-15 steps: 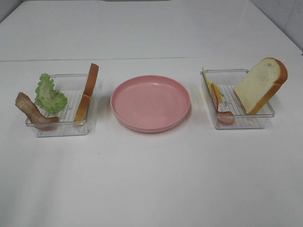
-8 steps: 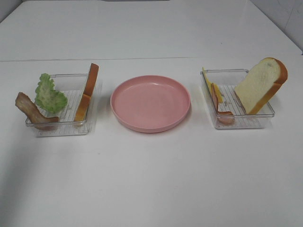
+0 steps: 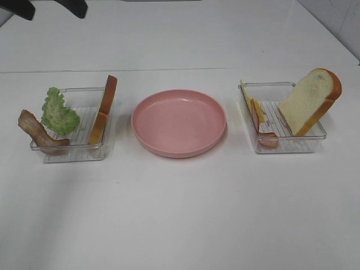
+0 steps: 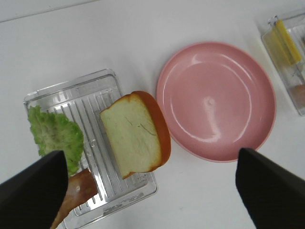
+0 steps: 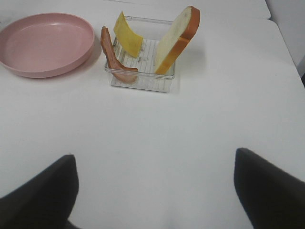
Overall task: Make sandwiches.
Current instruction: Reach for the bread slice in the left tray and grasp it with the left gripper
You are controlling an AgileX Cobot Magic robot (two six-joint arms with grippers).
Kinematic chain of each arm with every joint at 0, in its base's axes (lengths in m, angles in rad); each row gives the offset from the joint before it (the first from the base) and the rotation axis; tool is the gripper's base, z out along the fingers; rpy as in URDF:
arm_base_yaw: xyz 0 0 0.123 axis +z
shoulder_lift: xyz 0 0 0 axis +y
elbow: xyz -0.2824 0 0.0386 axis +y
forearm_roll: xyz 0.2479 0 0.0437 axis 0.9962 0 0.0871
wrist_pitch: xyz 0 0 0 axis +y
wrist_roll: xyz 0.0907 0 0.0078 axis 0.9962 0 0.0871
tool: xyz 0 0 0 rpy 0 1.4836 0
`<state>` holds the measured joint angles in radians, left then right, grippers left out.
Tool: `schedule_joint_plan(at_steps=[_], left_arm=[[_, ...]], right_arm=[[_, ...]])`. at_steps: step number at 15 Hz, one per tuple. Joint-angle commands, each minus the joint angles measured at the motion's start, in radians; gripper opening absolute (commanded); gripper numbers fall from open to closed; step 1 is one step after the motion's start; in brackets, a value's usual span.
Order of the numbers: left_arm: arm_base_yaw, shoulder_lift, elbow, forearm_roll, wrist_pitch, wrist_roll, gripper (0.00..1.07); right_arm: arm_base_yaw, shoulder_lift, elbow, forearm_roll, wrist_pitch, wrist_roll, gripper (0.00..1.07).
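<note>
The sandwich parts lie apart in two clear trays, with no stack in view. The left tray (image 3: 70,149) holds a bacon strip (image 3: 36,132), ruffled lettuce (image 3: 59,115) and a bread slice (image 3: 104,112) standing on edge. The same bread slice (image 4: 136,133) shows in the left wrist view. The right tray (image 3: 284,146) holds cheese (image 3: 245,93), bacon (image 3: 257,121) and a leaning bread slice (image 3: 309,101). My left gripper (image 3: 53,11) hangs open high over the far left, above that tray (image 4: 150,191). My right gripper (image 5: 152,186) is open over bare table, short of the right tray (image 5: 143,81).
An empty round pink plate (image 3: 179,121) sits between the two trays. The white table (image 3: 180,214) runs wide toward the front edge, and a seam crosses it behind the trays.
My left gripper has come into the top left corner of the exterior view. The food, trays and plate have not moved.
</note>
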<state>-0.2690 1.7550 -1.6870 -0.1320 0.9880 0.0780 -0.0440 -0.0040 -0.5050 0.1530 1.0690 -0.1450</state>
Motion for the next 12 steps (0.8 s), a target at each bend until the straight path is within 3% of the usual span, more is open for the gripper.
schedule_joint_plan(at_steps=[1, 3, 5, 12], left_arm=[[-0.103, 0.196, -0.229, 0.156, 0.197, -0.176, 0.88], [-0.164, 0.316, -0.371, 0.237, 0.279, -0.26, 0.88], [-0.218, 0.395, -0.451, 0.282, 0.279, -0.317, 0.88], [-0.229, 0.487, -0.455, 0.335, 0.279, -0.335, 0.86]], right_arm=[[-0.004, -0.021, 0.002, -0.003, -0.005, -0.01, 0.79], [-0.004, -0.021, 0.002, -0.003, -0.005, -0.01, 0.79], [-0.004, -0.021, 0.002, -0.003, -0.005, -0.01, 0.79], [-0.004, -0.021, 0.002, -0.003, -0.005, -0.01, 0.79]])
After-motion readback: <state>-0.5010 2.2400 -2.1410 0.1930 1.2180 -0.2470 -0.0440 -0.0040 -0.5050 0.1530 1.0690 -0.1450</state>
